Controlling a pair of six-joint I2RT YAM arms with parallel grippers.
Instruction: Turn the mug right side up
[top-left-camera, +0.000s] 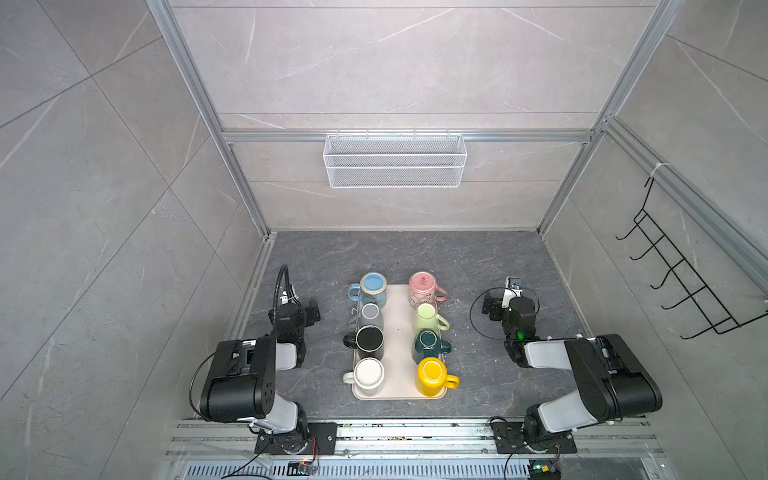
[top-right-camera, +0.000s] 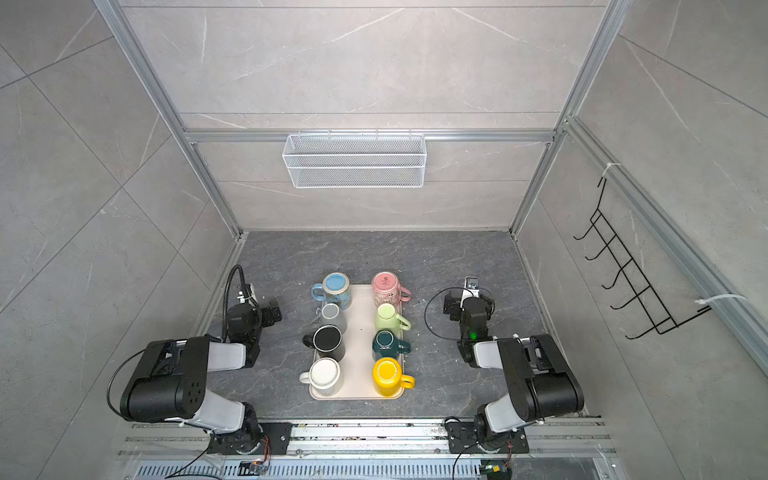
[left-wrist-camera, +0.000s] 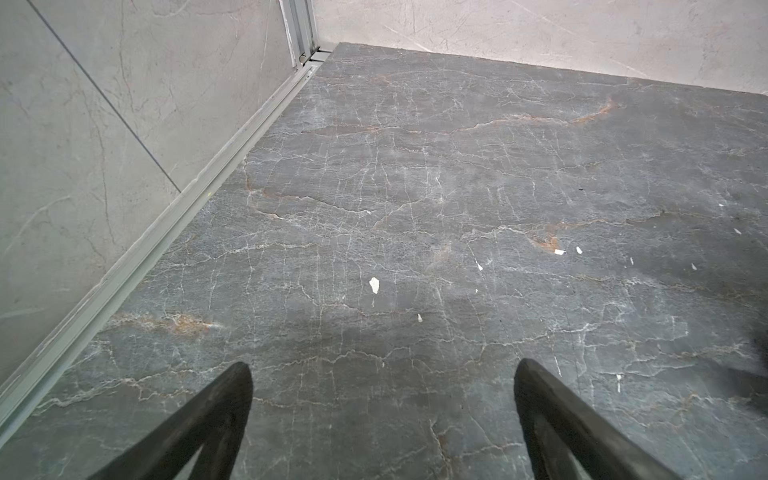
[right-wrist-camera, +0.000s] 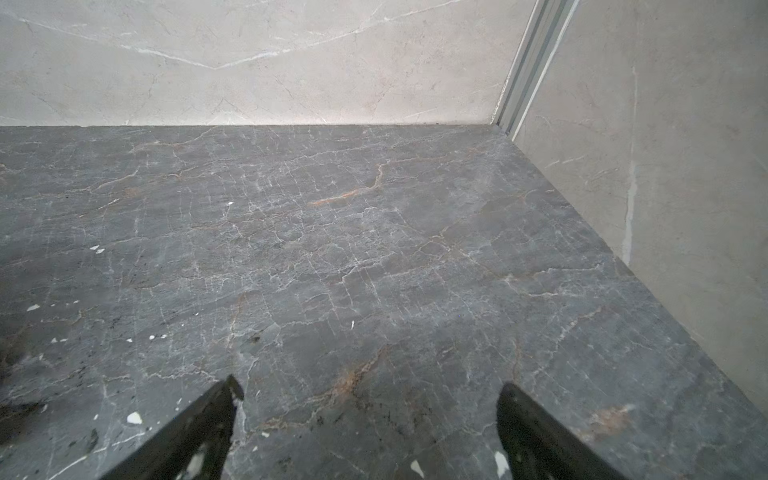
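Note:
Several mugs stand base up in two rows on a beige tray (top-left-camera: 399, 332) in both top views. Among them are a blue mug (top-left-camera: 372, 287) at the back left, a pink mug (top-left-camera: 423, 286) at the back right, a white mug (top-left-camera: 368, 374) and a yellow mug (top-left-camera: 432, 376) at the front. My left gripper (top-left-camera: 311, 309) (left-wrist-camera: 382, 368) hovers left of the tray, open and empty over bare dark stone. My right gripper (top-left-camera: 490, 306) (right-wrist-camera: 369, 384) hovers right of the tray, also open and empty. No mug appears in either wrist view.
A white wire basket (top-left-camera: 395, 160) hangs on the back wall. A black hook rack (top-left-camera: 681, 270) is on the right wall. Aluminium posts and wall panels close in the dark stone tabletop (top-left-camera: 415, 253). The arm bases sit on a rail (top-left-camera: 415, 432) at the front.

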